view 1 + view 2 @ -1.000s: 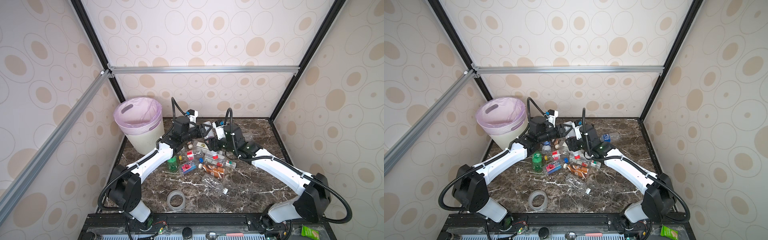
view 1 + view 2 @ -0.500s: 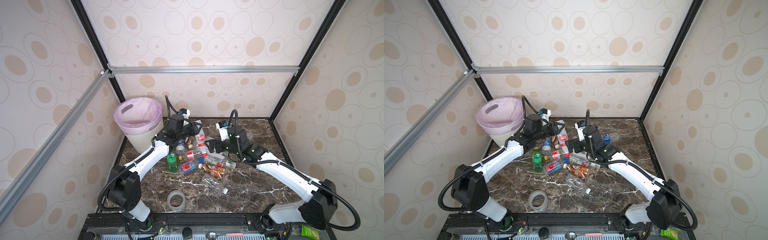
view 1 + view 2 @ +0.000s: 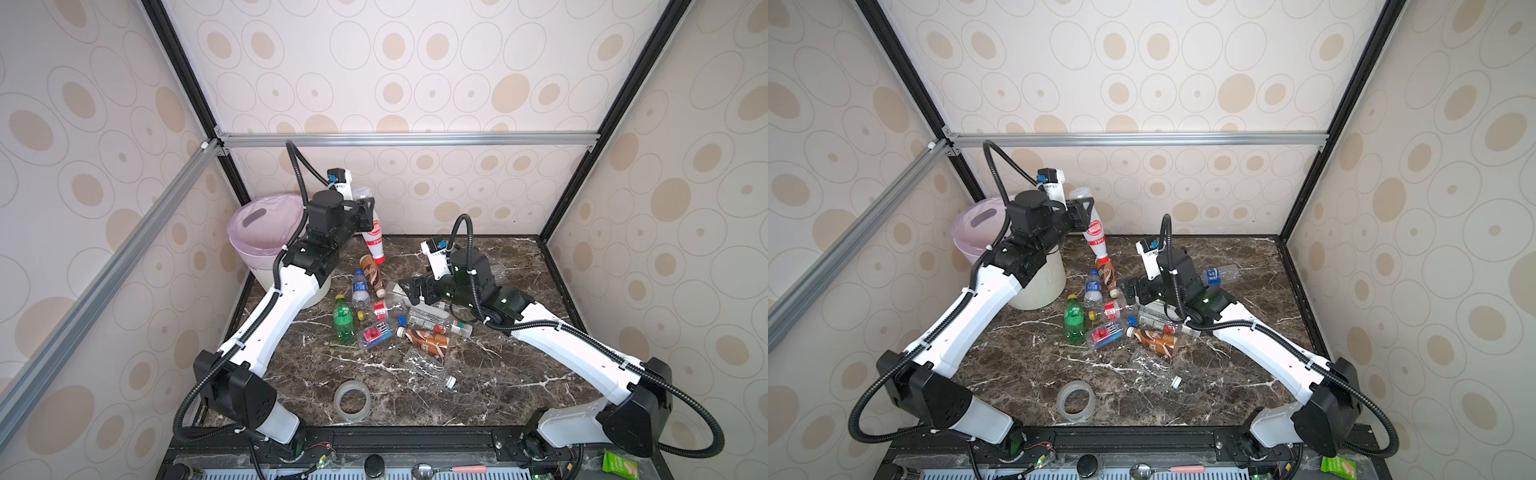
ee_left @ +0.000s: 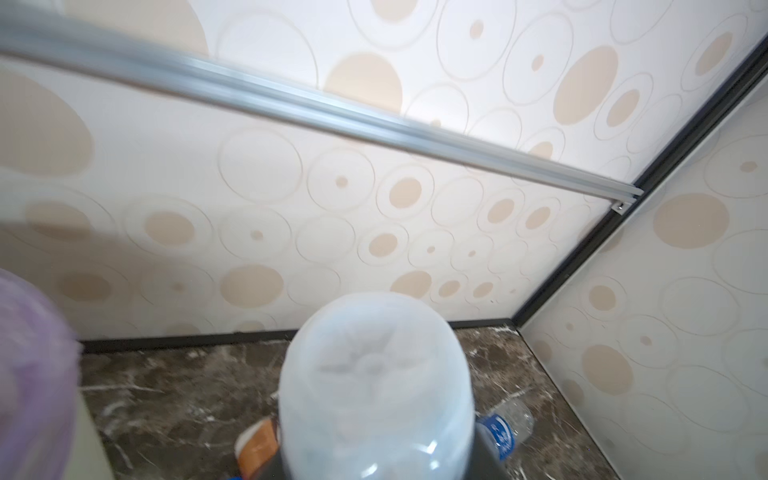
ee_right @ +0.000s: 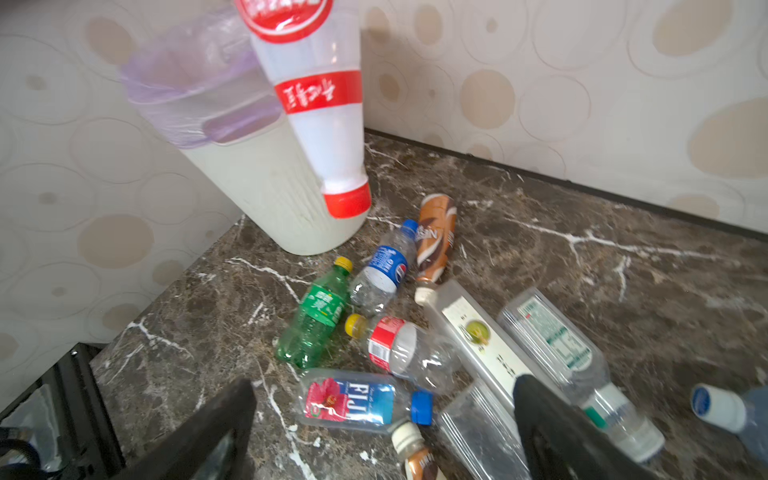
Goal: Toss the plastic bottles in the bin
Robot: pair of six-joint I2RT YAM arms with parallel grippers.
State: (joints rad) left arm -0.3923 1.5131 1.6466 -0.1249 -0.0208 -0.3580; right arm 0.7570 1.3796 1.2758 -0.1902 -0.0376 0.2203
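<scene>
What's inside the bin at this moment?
Only the pale pink-lilac bag lining the bin shows, with no bottle in the visible part. The left arm covers part of the opening, and the bottom is out of sight.

Clear plastic tape ring [image 3: 351, 401]: flat, near front edge.
Tabletop [image 3: 505, 376]: dark brown marble, white veins.
Front: green packet [image 3: 620, 465], pink-handled spoon [image 3: 449, 469].

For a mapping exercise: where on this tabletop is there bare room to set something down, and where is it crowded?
Bare: the front marble on both sides of the tape ring. Crowded: the bottles between the bin and the right claw.
</scene>
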